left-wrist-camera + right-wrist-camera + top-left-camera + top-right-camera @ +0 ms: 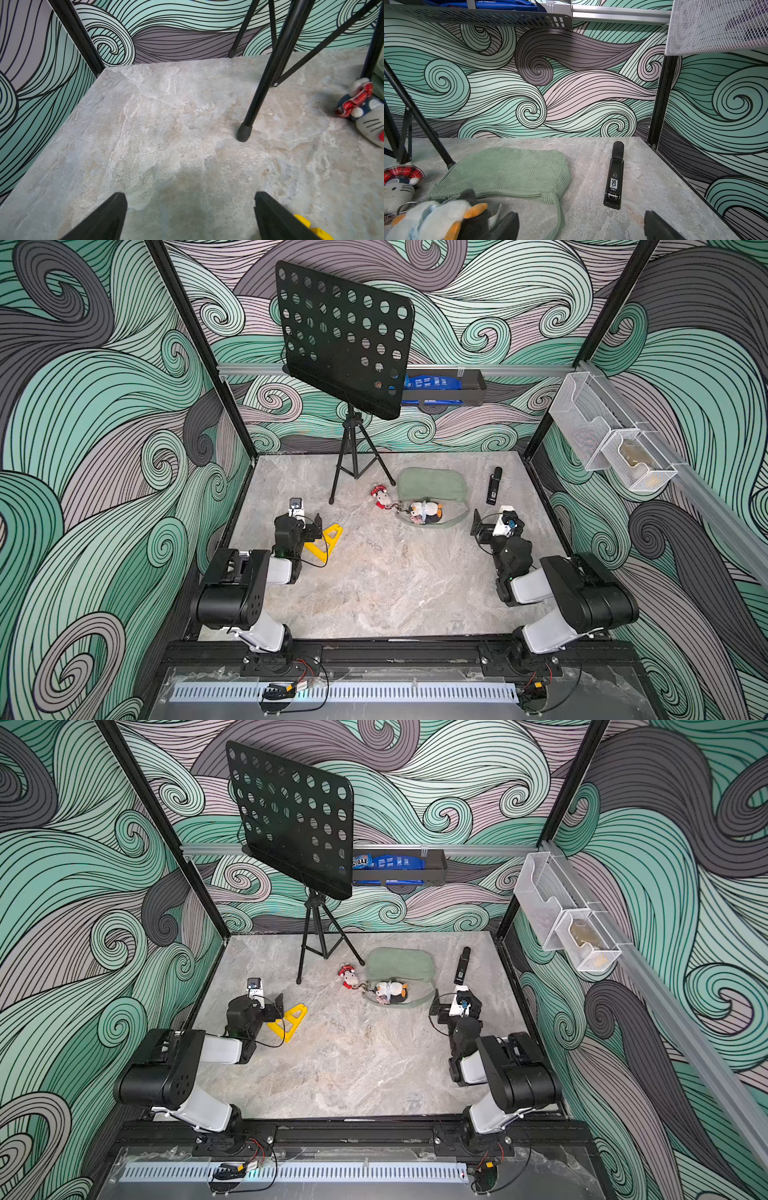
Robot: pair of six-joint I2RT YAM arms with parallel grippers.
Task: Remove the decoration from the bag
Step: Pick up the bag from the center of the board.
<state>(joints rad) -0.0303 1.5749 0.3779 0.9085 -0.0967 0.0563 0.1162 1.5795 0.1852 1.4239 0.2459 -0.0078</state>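
Bag point(432, 485), sage-green ribbed cloth, lies flat on the table point(374, 597) toward the far side, right of centre in both top views. Its strap point(455, 519) loops round on the near side. The penguin plush point(428, 512) lies inside that strap loop, against the bag's near edge. The grey plush point(381, 497) with a red tartan cap sits just beside the bag's left end, with small metal rings point(400, 508) between the two toys; I can't tell what they clip to. My right gripper point(581, 214) has its jaws spread wide with nothing between them, well above bare table on the near side of the bag. In the right wrist view one finger is just beside the penguin plush and the strap; I can't tell if it touches them. My left gripper point(189, 195) is also spread wide and empty, over bare table well apart from the bag, with the yellow triangular frame point(328, 541) just beside one finger. The black stapler point(494, 485) lies flat to the right of the bag, near but apart. The music stand point(345, 339) is on its tripod behind, one foot right at the bag's far left corner.
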